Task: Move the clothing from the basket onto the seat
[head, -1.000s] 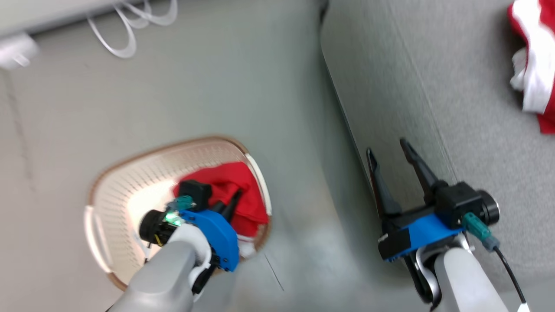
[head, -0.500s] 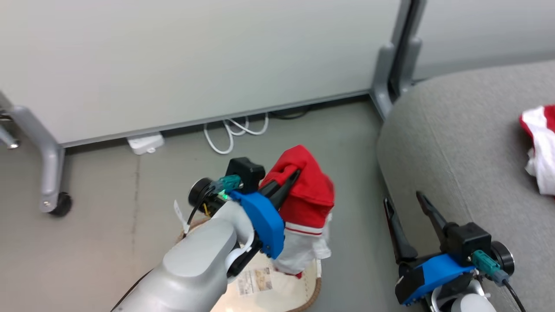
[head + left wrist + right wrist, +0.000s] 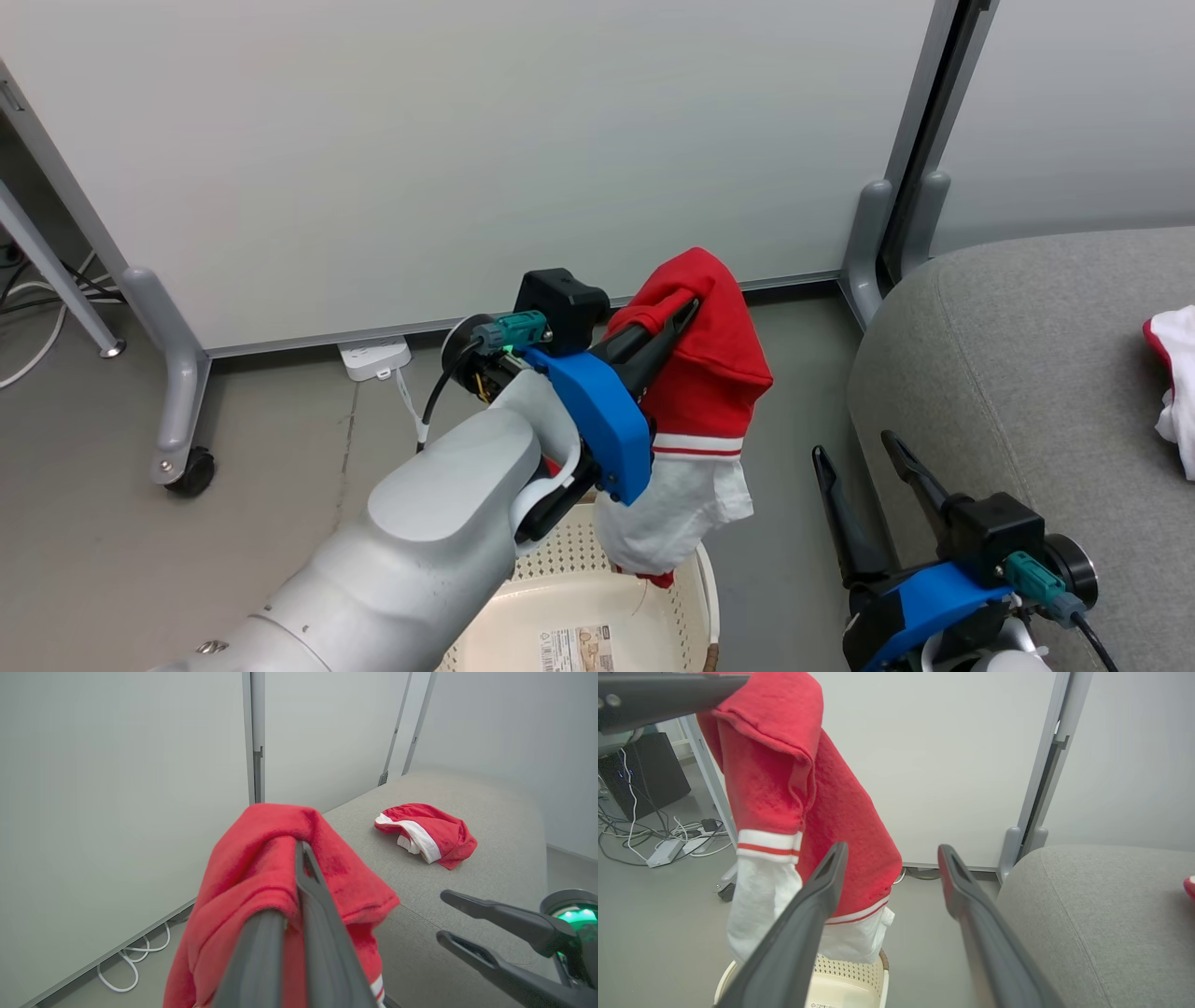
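Note:
My left gripper is shut on a red garment with white trim, which hangs from the fingertips well above the cream basket. The same garment drapes over the closed fingers in the left wrist view and hangs at upper left in the right wrist view, over the basket. The basket's bottom shows its label sticker. My right gripper stands open and empty beside the grey seat. Another red and white garment lies on the seat.
A white partition wall on castor legs stands behind the basket, with a power strip and white cables on the floor. A metal post rises at the seat's far corner. More cables and a dark box lie at left.
My left gripper has lifted the red garment out of the basket and up and to the right. The head camera has tilted up, so the wall now shows.

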### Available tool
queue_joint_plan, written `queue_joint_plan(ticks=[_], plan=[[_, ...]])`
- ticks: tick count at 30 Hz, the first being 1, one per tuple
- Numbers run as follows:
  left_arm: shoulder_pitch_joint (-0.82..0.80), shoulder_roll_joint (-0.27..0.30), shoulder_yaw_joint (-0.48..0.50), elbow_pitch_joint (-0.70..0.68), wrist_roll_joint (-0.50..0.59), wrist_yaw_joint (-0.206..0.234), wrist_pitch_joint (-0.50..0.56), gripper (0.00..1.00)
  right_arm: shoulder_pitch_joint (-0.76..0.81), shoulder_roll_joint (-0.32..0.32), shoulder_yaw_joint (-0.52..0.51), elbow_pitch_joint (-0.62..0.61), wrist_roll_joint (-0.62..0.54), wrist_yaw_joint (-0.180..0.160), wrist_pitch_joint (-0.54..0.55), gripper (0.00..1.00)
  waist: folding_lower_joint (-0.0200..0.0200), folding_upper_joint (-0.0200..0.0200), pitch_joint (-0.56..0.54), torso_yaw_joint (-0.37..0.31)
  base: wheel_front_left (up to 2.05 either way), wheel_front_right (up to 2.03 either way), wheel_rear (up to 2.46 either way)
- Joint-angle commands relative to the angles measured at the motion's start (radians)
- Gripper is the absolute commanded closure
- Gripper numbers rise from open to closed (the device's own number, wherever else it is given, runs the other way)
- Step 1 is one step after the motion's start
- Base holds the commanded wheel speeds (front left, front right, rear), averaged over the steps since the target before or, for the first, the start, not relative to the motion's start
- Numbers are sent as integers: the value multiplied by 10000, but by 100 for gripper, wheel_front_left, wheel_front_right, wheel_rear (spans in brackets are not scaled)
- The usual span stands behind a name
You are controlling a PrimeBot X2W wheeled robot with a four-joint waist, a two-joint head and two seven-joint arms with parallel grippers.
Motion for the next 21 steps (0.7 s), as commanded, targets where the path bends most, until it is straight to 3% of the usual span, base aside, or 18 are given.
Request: queue_joint_plan(ticks=[1, 10, 21], plan=[[-148, 10, -72, -35, -95, 66, -70, 100, 129, -18, 48, -73, 67, -7, 29, 0, 1, 0, -15, -26, 0, 0, 0], [-258, 8, -709, 37, -428, 215, -216, 100, 133, -16, 319, 16, 217, -7, 58, 0, 1, 0, 9, 22, 0, 0, 0], [-390, 7, -1187, -41, -826, 294, -372, 100, -1189, -211, 1940, 1087, 583, -7, 609, 0, 1, 0, 68, -9, 0, 0, 0]])
